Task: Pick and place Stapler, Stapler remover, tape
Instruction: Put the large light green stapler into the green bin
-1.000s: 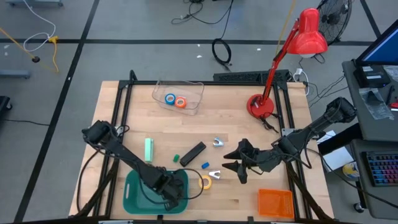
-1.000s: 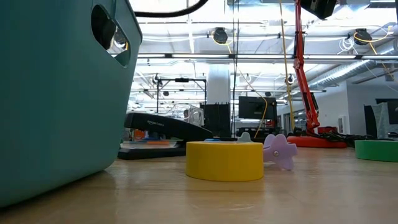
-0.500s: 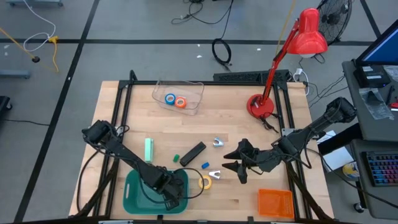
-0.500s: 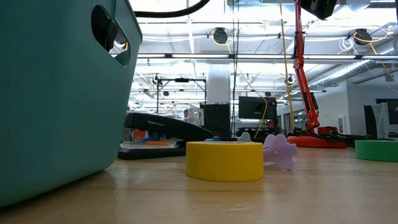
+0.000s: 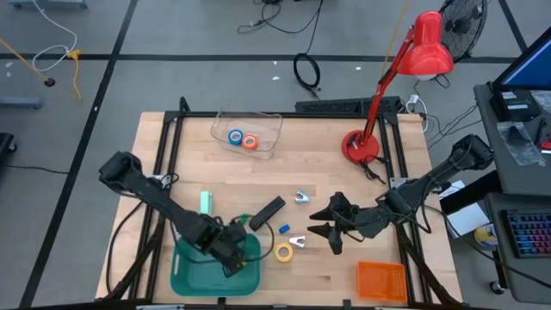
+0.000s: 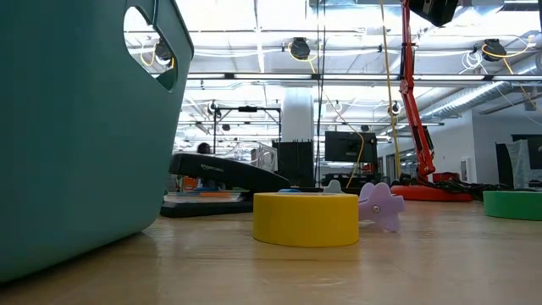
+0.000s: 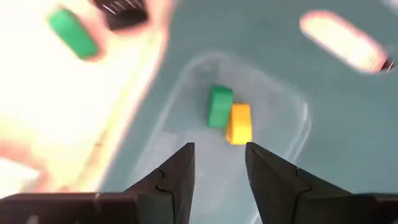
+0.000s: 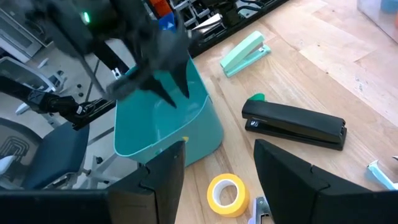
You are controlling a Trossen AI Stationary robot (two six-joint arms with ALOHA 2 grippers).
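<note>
Left gripper (image 5: 232, 255): low in the high view, left of middle, over the teal bin; its two dark fingers (image 7: 180, 171) are apart and hold nothing.
Teal bin (image 5: 191, 277): smooth plastic tub with rounded corners; a small green block (image 7: 219, 106) and a small yellow block (image 7: 239, 123) lie touching on its floor.
Mint stapler (image 5: 206, 205): pale green, long and thin, on the wood just above the bin.
Table (image 5: 327, 181): light wooden boards in a black metal frame.
Clear bin (image 5: 269, 131): see-through box near the top edge; a blue tape ring (image 5: 235, 136) and an orange tape ring (image 5: 250, 142) sit inside, side by side.
Black stapler (image 5: 268, 212): long dark bar, lying slanted in the middle.
Yellow tape (image 5: 283, 252): round ring, flat on the wood, right of the teal bin.
Staple removers: one (image 5: 300, 198) above the yellow tape, one (image 5: 296, 243) just beside it.
Right gripper (image 5: 325, 226): right of middle, part open and empty above the wood.
Orange bin (image 5: 381, 281): flat square tray, lower right.
</note>
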